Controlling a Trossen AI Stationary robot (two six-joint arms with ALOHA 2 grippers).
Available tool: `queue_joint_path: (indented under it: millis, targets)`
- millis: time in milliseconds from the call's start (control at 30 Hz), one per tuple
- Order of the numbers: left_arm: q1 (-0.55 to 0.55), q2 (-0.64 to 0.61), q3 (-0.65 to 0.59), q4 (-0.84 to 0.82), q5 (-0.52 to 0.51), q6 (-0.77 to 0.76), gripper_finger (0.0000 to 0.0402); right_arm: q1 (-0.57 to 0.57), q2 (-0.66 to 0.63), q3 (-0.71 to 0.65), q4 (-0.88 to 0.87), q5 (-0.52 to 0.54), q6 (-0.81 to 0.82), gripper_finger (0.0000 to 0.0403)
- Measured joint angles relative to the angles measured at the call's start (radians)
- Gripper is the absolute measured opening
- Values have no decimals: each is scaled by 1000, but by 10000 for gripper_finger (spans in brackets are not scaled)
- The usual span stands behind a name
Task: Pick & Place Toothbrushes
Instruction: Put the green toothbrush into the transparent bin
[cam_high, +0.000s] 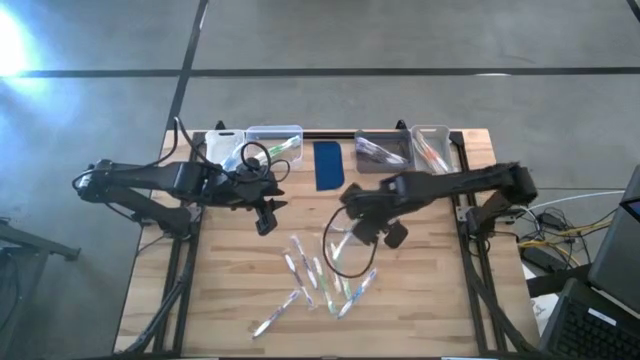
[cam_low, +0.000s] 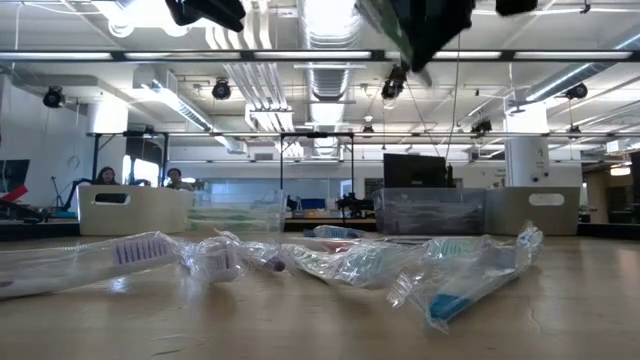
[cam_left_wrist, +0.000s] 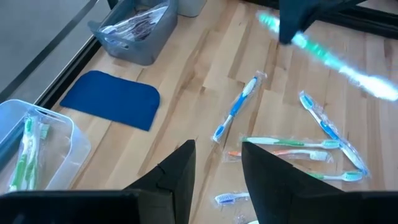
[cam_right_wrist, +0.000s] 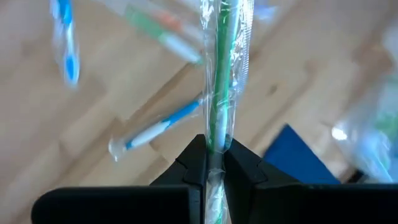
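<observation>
Several toothbrushes (cam_high: 312, 282) in clear wrappers lie loose on the wooden table's near middle, and they also show in the low view as toothbrushes (cam_low: 330, 262). My right gripper (cam_high: 372, 232) hangs above them, shut on a green toothbrush (cam_right_wrist: 222, 74) in its wrapper. The same green toothbrush (cam_left_wrist: 329, 57) shows blurred in the left wrist view, up in the air. My left gripper (cam_left_wrist: 216, 177) stands open over the table's left middle, left gripper (cam_high: 265, 216), with nothing between its fingers. My right gripper pinches the wrapped green toothbrush between its two fingers near one end of its handle (cam_right_wrist: 215, 144). The fingers point steeply down from above. The toothbrush runs on past the fingertips and hangs slanting below them, clear of the table.
Along the far edge stand a white bin (cam_high: 225, 146), a clear bin (cam_high: 273, 146) with green brushes, a dark blue pad (cam_high: 329, 165), a grey bin (cam_high: 382, 151) and another clear bin (cam_high: 432, 148). Bare wood lies at the near left and right.
</observation>
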Motion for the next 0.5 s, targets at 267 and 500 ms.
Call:
queue_joint_path:
  millis: [267, 500]
  targets:
    - [0, 0, 0, 11, 0, 39, 135, 0, -181, -1, 161, 1, 496, 23]
    - [0, 0, 0, 103, 0, 131, 135, 0, -321, -81, 495, 14, 784, 23]
